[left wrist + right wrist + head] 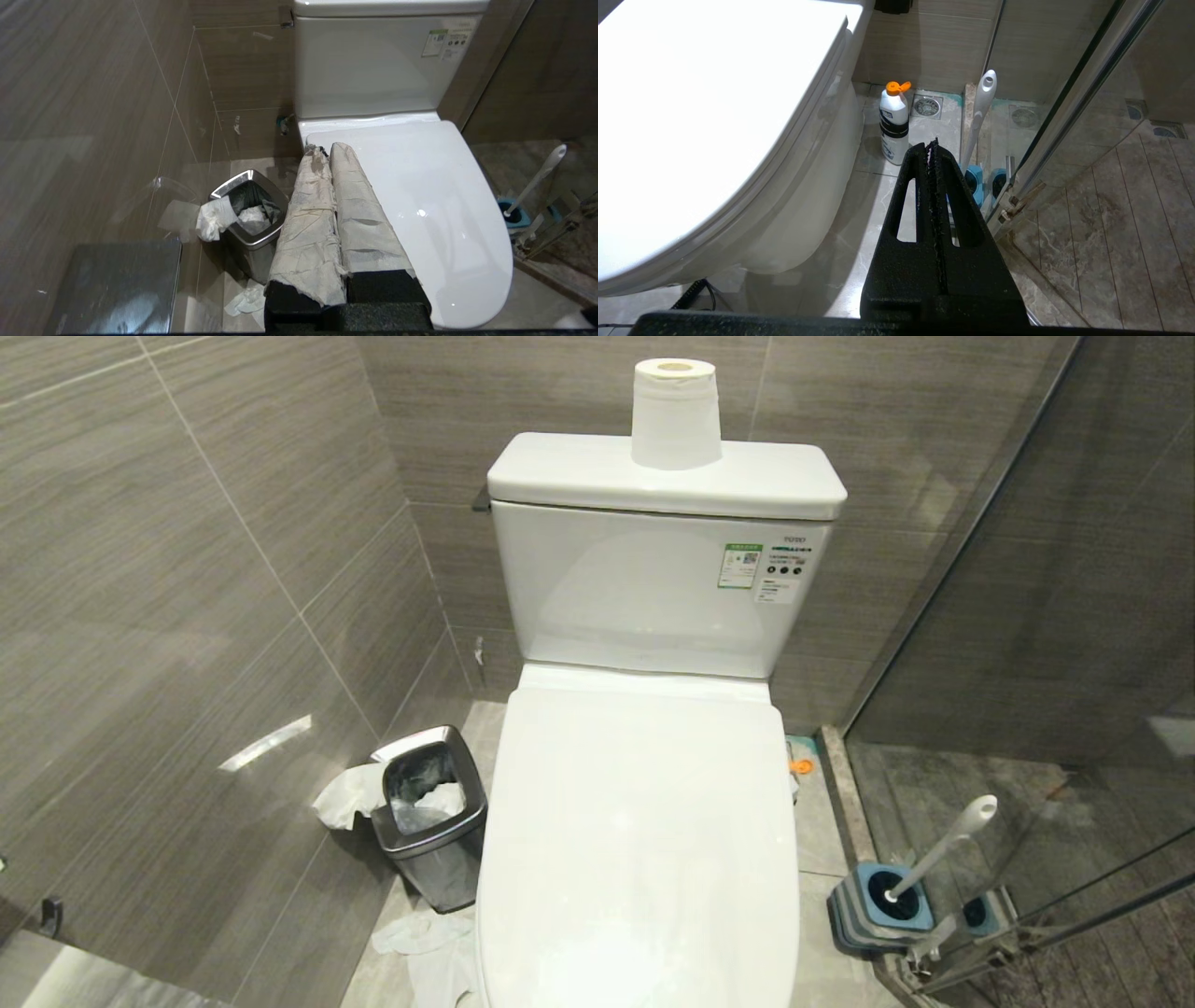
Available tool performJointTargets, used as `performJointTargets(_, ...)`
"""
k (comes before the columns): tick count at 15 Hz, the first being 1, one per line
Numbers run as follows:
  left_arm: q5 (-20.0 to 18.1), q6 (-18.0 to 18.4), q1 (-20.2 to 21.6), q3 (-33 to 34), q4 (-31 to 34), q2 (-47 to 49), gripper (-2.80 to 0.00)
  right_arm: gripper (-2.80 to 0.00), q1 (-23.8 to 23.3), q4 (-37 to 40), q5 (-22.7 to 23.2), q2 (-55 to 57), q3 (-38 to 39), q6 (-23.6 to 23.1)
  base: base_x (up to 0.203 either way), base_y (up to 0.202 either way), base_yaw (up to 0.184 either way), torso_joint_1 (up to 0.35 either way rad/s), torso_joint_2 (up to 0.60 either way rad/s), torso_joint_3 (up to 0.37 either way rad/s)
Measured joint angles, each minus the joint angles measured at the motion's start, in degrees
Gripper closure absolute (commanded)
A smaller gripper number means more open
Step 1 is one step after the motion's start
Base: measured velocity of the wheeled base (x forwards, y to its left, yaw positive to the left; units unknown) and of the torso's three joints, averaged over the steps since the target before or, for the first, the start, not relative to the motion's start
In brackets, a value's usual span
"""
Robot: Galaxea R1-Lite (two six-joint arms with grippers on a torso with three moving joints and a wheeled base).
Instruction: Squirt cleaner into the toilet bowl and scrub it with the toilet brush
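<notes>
Left hand [325, 151], its paper-wrapped fingers pressed together and holding nothing, hangs above the near side of the closed toilet lid [434, 196], probably placed to lift it, since the bowl beneath is still covered. Right hand [932, 145], fingers also together and empty, points at the floor beside the toilet. Ahead of it the cleaner bottle [894, 123] with its orange cap stands upright on the floor tiles, just beside the toilet's base. Near it the toilet brush [979, 116] leans in its blue holder [878, 901] against the glass shower partition [1055, 644]. A steel waste bin [431, 817] with tissue sits on the other side; a paper roll [674, 415] tops the tank.
</notes>
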Motion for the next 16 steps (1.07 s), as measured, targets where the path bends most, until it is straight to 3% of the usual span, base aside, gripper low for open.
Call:
performJointTargets(4,0.93,3.92,-1.19,9.74,0.0,-10.3,0.0,0.0,0.0,-0.02,0.02,0.0,0.0,0.0,0.0,0.0,0.0,0.0,0.0,0.0)
performJointTargets(7,2.32,4.8,-1.66,17.56,-0.12,-18.88,0.0,0.0,0.0,-0.02,-0.01,0.0,0.0,0.0,0.0,0.0,0.0,0.0,0.0,0.0)
performJointTargets(10,9.3,4.45,-1.82,25.8,-2.16,-24.22,0.0,0.0,0.0,-0.02,0.0,0.0,0.02,-0.02,0.0,0.0,0.0,0.0,0.0,0.0)
performJointTargets(13,13.24,4.23,-1.87,38.38,-13.08,-25.83,0.0,0.0,0.0,-0.02,-0.02,0.0,0.02,0.0,0.0,0.0,0.0,0.0,0.0,0.0)
performJointTargets(16,13.98,6.78,-1.82,55.29,-33.6,-26.24,0.0,0.0,0.0,-0.02,0.01,0.0,0.02,-0.01,0.0,0.0,0.0,0.0,0.0,0.0)
